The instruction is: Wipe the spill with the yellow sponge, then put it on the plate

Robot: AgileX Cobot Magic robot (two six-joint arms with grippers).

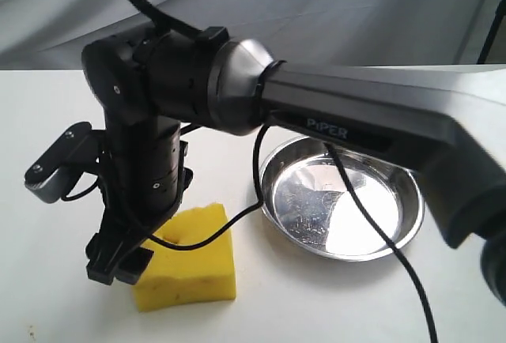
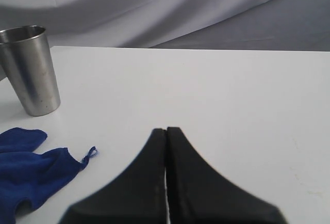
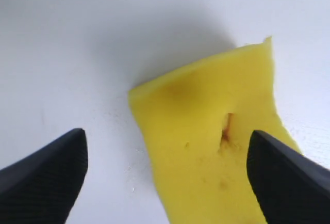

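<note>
The yellow sponge [image 1: 194, 268] lies flat on the white table, just left of the shiny steel plate [image 1: 413, 205], which holds nothing. My right arm reaches across from the right, and its gripper [image 1: 118, 268] hangs open at the sponge's left end. In the right wrist view the open gripper [image 3: 166, 141] has one finger over the bare table and the other over the sponge [image 3: 206, 131], which shows a small slit and brownish specks. What is likely the spill shows as a few small brownish spots on the table at the exterior view's lower left. My left gripper [image 2: 166, 130] is shut and empty over bare table, and it is out of the exterior view.
A steel cup [image 2: 31, 69] and a crumpled blue cloth [image 2: 26, 167] sit on the table beside the left gripper. The right arm's black cable [image 1: 371, 224] trails over the plate. Grey cloth hangs behind the table.
</note>
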